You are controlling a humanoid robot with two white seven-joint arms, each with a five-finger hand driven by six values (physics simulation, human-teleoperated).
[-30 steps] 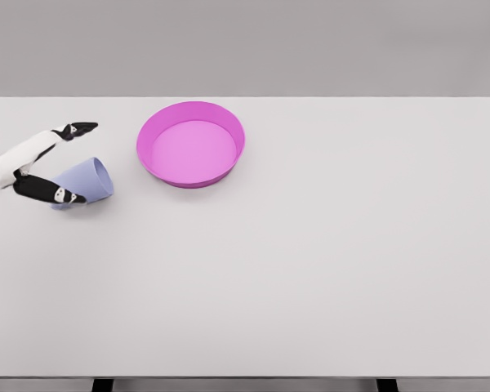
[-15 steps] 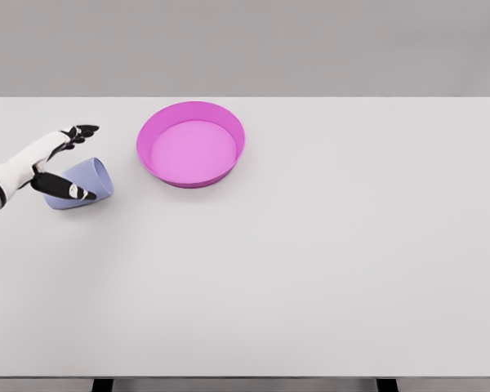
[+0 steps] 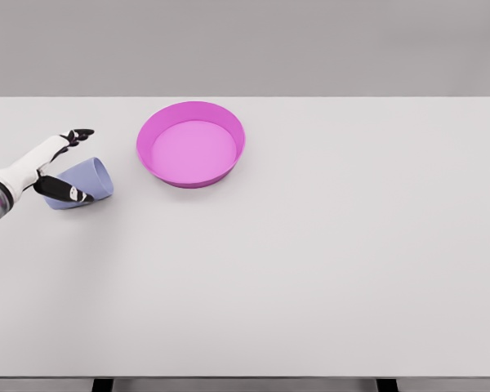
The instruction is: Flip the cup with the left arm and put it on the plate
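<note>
We see the small pale lavender plastic cup (image 3: pixel 83 183) lying on its side at the far left of the wide white desk (image 3: pixel 310 261), its wider end turned to the right and slightly away from us. The left hand (image 3: pixel 55 167), white with black fingertips, reaches in from the left edge and sits around the cup's narrow end: the black thumb (image 3: pixel 65 191) lies across the cup's near side, while the other fingers (image 3: pixel 78 134) stretch out beyond its far side, clear of the wall. The hand is spread wide rather than closed, and from this angle we cannot be sure whether the thumb actually presses the cup or only overlaps it in our view. Just to the right of the cup, and a little farther from us, stands the round magenta plate with a raised rim (image 3: pixel 191 107), apart from the cup and holding nothing.
</note>
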